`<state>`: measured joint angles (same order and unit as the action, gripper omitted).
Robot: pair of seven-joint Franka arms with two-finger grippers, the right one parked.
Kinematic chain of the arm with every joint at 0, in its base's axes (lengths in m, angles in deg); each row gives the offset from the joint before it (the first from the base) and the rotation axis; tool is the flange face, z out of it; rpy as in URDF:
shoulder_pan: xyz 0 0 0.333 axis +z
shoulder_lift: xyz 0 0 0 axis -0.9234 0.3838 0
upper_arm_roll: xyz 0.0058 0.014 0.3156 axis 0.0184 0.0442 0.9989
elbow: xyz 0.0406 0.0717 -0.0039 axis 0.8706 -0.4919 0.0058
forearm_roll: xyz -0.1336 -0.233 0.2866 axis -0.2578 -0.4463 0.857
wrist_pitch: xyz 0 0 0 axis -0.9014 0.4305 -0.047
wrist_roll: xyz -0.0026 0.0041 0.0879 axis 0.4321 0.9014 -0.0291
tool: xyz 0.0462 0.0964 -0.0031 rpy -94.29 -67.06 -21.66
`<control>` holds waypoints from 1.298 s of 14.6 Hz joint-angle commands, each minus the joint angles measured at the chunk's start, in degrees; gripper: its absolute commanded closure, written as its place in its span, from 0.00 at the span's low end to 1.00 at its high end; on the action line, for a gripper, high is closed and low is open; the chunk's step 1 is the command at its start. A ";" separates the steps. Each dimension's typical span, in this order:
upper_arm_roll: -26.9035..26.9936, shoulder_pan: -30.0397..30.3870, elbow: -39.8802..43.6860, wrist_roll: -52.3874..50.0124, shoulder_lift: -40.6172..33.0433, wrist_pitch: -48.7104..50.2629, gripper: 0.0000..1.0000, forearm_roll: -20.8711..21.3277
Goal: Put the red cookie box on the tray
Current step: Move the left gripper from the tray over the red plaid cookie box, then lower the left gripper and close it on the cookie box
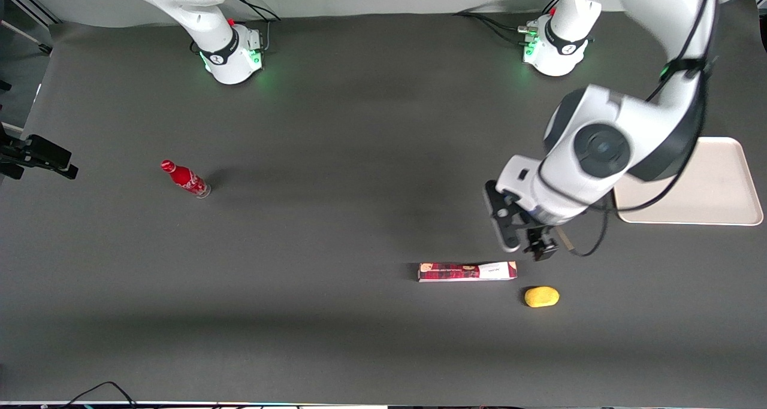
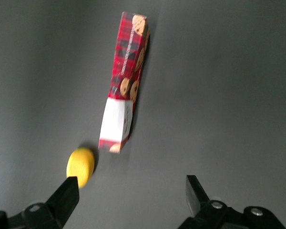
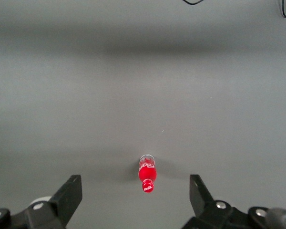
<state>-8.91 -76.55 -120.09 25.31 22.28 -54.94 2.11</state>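
Front view: approach step, nothing grasped yet. Left arm's hand (image 1: 526,236) hangs above the dark grey worktop (image 1: 335,127), just off the white-label end of the long dark-red plaid cardboard cookie box (image 1: 467,271), fingers spread wide and empty; wrist view confirms the gap between fingertips (image 2: 69,191).

Box lies flat on the worktop, long axis running toward the parked arm's end. Small yellow rounded lump (image 1: 541,296) sits near the label end, slightly nearer the front camera, apart from the box.

Next move, as I read it: shift over the box middle, fingers straddling the narrow width, descend, close. Watch the yellow lump on descent.

Flat cream-white rectangular tray (image 1: 719,181) sits at the working arm's end, partly covered by the arm; the part that shows is bare. Path between box and tray looks open. Small red bottle (image 1: 184,178) is well apart, irrelevant.
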 commanded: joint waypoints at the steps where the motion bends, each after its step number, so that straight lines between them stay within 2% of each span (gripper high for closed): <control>1: -0.62 -0.54 4.76 4.29 6.25 -3.30 0.00 1.90; 3: -0.62 -2.30 8.72 4.84 9.86 -3.31 0.00 4.54; 6: -0.62 -3.27 11.72 4.40 14.17 -3.92 0.00 4.72; 11: -0.53 -4.50 11.20 -1.92 16.81 -7.52 0.00 4.81; 19: 1.31 -7.14 9.27 -4.57 20.41 -16.67 0.00 5.08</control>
<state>-9.12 -82.19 -111.20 22.74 41.52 -69.31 6.05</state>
